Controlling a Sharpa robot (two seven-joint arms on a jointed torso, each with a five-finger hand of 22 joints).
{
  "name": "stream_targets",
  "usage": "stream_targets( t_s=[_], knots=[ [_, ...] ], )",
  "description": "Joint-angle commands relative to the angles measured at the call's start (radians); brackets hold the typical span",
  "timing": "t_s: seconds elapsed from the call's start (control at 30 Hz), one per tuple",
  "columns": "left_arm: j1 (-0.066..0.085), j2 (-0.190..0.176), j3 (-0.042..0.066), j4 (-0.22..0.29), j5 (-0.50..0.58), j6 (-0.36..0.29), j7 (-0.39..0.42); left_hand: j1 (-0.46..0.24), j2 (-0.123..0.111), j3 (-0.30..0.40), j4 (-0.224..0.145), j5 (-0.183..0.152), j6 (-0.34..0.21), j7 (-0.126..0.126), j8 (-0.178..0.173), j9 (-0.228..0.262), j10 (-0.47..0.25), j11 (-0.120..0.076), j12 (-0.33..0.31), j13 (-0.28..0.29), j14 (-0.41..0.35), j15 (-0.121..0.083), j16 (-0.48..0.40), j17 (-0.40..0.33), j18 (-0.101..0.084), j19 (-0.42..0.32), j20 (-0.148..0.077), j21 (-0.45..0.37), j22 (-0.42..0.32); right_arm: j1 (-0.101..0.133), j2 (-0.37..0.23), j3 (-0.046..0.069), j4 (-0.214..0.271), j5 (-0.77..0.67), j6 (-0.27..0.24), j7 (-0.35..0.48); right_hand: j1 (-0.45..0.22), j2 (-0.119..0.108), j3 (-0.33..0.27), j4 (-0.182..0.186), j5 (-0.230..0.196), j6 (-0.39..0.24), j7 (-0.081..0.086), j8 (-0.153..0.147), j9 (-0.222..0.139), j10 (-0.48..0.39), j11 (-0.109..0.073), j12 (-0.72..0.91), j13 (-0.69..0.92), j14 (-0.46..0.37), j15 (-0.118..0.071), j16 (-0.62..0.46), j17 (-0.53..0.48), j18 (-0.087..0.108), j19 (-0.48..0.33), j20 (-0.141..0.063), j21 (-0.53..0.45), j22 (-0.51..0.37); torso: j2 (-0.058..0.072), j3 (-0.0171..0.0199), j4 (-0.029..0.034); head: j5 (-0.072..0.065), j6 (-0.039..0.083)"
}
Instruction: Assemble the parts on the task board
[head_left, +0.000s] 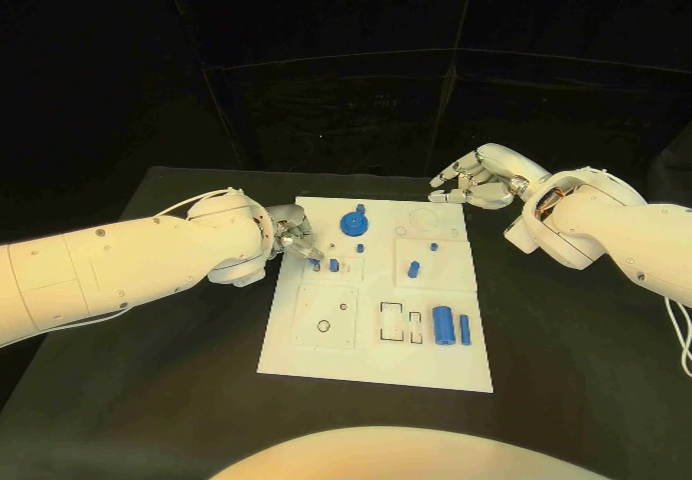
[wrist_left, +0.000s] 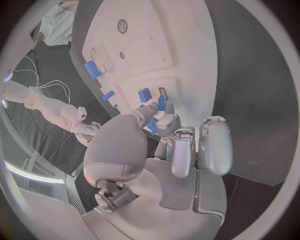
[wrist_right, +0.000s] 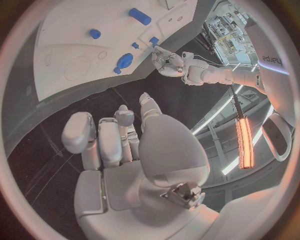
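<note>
Two hands in frame over the black tabletop (head_left: 577, 340), white board (head_left: 378, 350) in the middle between them. Left hand (head_left: 293, 238) sits at the board's far-left edge, fingers (wrist_left: 164, 121) bunched around a small blue peg (head_left: 316, 265); looks pinched, contact partly hidden by the fingers. A second short blue peg (head_left: 333, 265) stands just right of it. Blue round knob piece (head_left: 353, 222) sits farther back, small blue block (head_left: 361, 209) touching its far side. Another blue peg (head_left: 413, 268) near board centre, tiny blue bit (head_left: 433, 244) just beyond it. Large blue cylinder (head_left: 443, 322) and a thinner one (head_left: 464, 329) lie side by side at the near right, next to an empty rectangular slot (head_left: 392, 320). Right hand (head_left: 476, 182) hovers off the board's far-right corner, fingers loosely curled and apart, holding nothing.
</note>
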Motion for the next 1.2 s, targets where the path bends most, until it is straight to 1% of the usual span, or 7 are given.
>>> stream_targets(
  t_s=[0.03,0.2,0.3,0.4,0.6,0.83,1.2],
  knots=[
    [-0.002,0.003,-0.001,-0.003,-0.012,0.03,-0.01,-0.002,0.006,0.073,-0.068,0.003,0.0,-0.008,0.007,0.0,0.008,-0.003,0.006,0.001,0.105,-0.005,0.003,0.263,-0.003,0.021,-0.003,-0.002,0.0,0.002,0.001,0.001,0.0,0.004,0.002,0.011,0.001,0.012,-0.004,0.001,0.004,-0.005,0.002,0.006,-0.001,-0.004,0.001,-0.006,-0.001,0.028,-0.004,-0.003,-0.001,0.02,-0.007,0.002,-0.005,-0.001,0.0,0.0011,0.0005,-0.001,-0.002],
    [-0.006,0.006,-0.002,-0.004,-0.012,0.037,-0.013,-0.004,0.006,0.073,-0.067,0.003,0.001,-0.008,0.008,0.001,0.008,-0.003,0.005,0.001,0.105,-0.005,0.003,0.263,-0.003,0.021,-0.003,-0.002,0.001,0.002,0.001,0.001,0.001,0.004,0.002,0.011,0.001,0.012,-0.004,0.001,0.004,-0.005,0.002,0.006,-0.001,-0.004,0.001,-0.006,-0.001,0.028,-0.004,-0.003,-0.001,0.02,-0.007,0.002,-0.005,-0.001,0.001,0.0,0.0001,-0.003,-0.005],
    [-0.007,0.007,-0.003,-0.003,-0.011,0.045,-0.016,-0.004,0.005,0.073,-0.067,0.003,0.001,-0.008,0.009,0.001,0.008,-0.003,0.005,0.001,0.105,-0.005,0.003,0.263,-0.003,0.021,-0.004,-0.002,0.001,0.002,0.0,0.001,0.0,0.004,0.002,0.011,0.001,0.012,-0.004,0.001,0.004,-0.005,0.002,0.006,-0.001,-0.004,0.001,-0.006,-0.001,0.028,-0.004,-0.003,-0.001,0.02,-0.007,0.002,-0.005,-0.001,0.0,0.0001,0.0003,-0.003,-0.004],
    [-0.007,0.007,-0.003,-0.003,-0.011,0.053,-0.019,-0.006,0.005,0.074,-0.066,0.003,0.001,-0.009,0.01,0.001,0.008,-0.003,0.005,0.0,0.105,-0.005,0.003,0.263,-0.003,0.021,-0.004,-0.002,0.001,0.002,0.0,0.001,0.0,0.004,0.002,0.011,0.001,0.012,-0.004,0.001,0.004,-0.005,0.002,0.006,-0.001,-0.004,0.001,-0.006,-0.001,0.028,-0.004,-0.003,-0.001,0.02,-0.007,0.002,-0.005,-0.001,0.0,0.0006,0.0009,-0.003,-0.009],
    [-0.008,0.007,-0.003,-0.001,-0.011,0.067,-0.023,-0.006,0.005,0.074,-0.066,0.003,0.001,-0.009,0.01,0.001,0.008,-0.003,0.005,0.0,0.105,-0.005,0.003,0.263,-0.003,0.021,-0.004,-0.002,0.001,0.002,0.001,0.001,0.0,0.004,0.003,0.011,0.001,0.012,-0.004,0.001,0.004,-0.005,0.002,0.006,-0.001,-0.004,0.001,-0.006,-0.001,0.028,-0.004,-0.003,-0.001,0.02,-0.007,0.002,-0.005,-0.001,0.0,0.0002,0.0014,-0.003,-0.006],
    [-0.008,0.006,-0.003,0.002,-0.011,0.08,-0.027,-0.007,0.004,0.074,-0.066,0.003,0.002,-0.009,0.011,0.002,0.007,-0.003,0.004,-0.001,0.105,-0.005,0.003,0.263,-0.003,0.021,-0.004,-0.002,0.001,0.002,0.001,0.001,-0.001,0.004,0.004,0.011,0.001,0.012,-0.004,0.001,0.004,-0.005,0.002,0.006,-0.001,-0.004,0.001,-0.006,-0.001,0.028,-0.004,-0.003,-0.001,0.02,-0.007,0.002,-0.005,-0.001,0.0,0.0004,0.001,-0.002,-0.01],
    [-0.008,0.006,-0.003,0.0,-0.011,0.079,-0.03,-0.012,0.003,0.075,-0.064,0.003,0.004,-0.01,0.014,0.004,0.006,-0.004,0.003,-0.003,0.105,-0.006,0.003,0.263,-0.003,0.02,-0.004,-0.003,-0.001,0.002,0.002,0.001,-0.001,0.004,0.003,0.012,0.001,0.012,-0.004,0.001,0.004,-0.005,0.002,0.006,-0.001,-0.004,0.001,-0.006,-0.001,0.028,-0.004,-0.003,-0.001,0.02,-0.007,0.002,-0.005,-0.001,0.0,0.0005,0.0004,-0.002,-0.009]
  ],
)
